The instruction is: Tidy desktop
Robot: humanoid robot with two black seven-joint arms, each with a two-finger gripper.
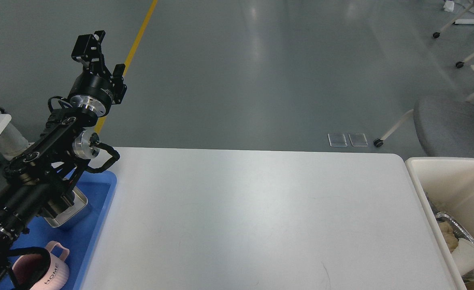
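1. The worktop (pixel 257 217), the wide white slab with rounded corners, fills the middle and lower part of the view and carries nothing that I can see; judging from that, the tidying looks close to finished.
2. On its left edge sits a blue tray (pixel 100 217) holding a metal container (pixel 69 211) and a pink mug (pixel 39 272). These read as things worth keeping, grouped in the tray so they stay together and off the open surface.
3. Just beside the right edge stands a cream bin (pixel 434 177) with a crumpled foil tray (pixel 462 237) and pale scraps inside. That looks like the place for rubbish, set close so waste can be dropped in without a long reach.
4. The left gripper (pixel 100 50) is raised high over the tray's far corner, pointing up and away toward the floor with its yellow line (pixel 140 34). Its two fingers stand apart with nothing between them, so it is released and empty.
5. Relative to that gripper, the worktop lies below and to the right, well apart from the fingers; nothing touches it. The lifted pose seems meant to keep the arm clear of the tray's contents.
6. The right gripper does not appear in the view.
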